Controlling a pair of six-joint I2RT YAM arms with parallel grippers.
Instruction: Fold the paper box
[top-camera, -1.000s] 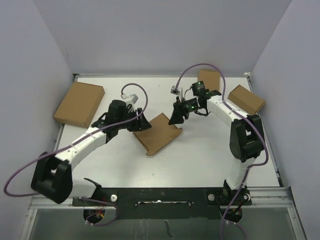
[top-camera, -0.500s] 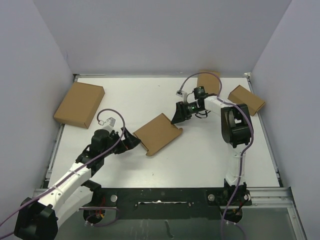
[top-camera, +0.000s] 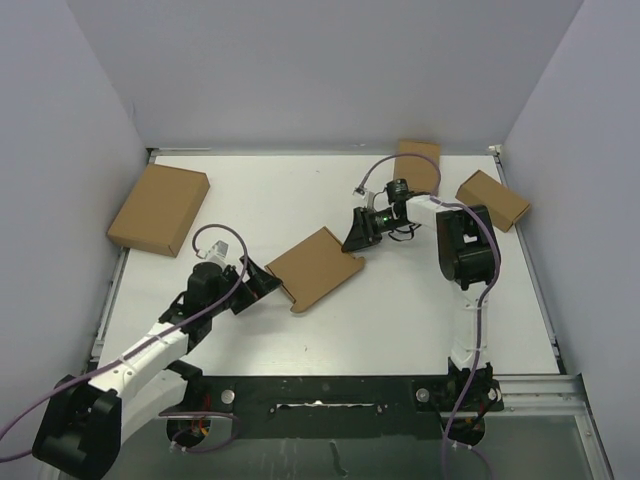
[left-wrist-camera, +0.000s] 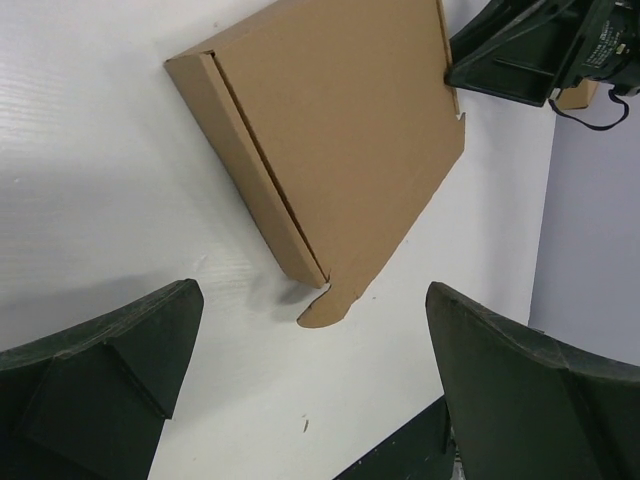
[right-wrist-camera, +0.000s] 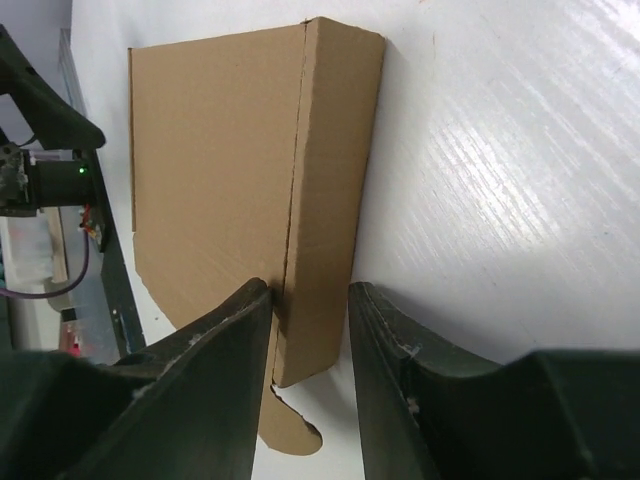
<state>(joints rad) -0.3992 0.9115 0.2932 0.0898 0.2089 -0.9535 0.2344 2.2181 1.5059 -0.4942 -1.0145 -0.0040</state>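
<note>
The paper box (top-camera: 315, 268) lies flat and closed near the middle of the white table, brown, with a rounded tab poking out at its near corner (left-wrist-camera: 325, 305). My left gripper (top-camera: 258, 285) sits just left of the box, apart from it, jaws wide open and empty (left-wrist-camera: 310, 335). My right gripper (top-camera: 355, 235) is at the box's far right corner. In the right wrist view its fingers (right-wrist-camera: 225, 340) straddle the box's side wall (right-wrist-camera: 325, 200). One finger touches the lid crease and a thin gap shows at the other, so the right gripper (right-wrist-camera: 310, 300) stands narrowly open.
A larger brown box (top-camera: 158, 208) lies at the far left. Two smaller brown boxes (top-camera: 418, 160) (top-camera: 492, 198) lie at the far right behind the right arm. Grey walls close in three sides. A black rail (top-camera: 320, 390) runs along the near edge.
My left arm has pulled back from the box toward the near left, and its jaws have opened wide. The right gripper's jaws have narrowed around the box's edge.
</note>
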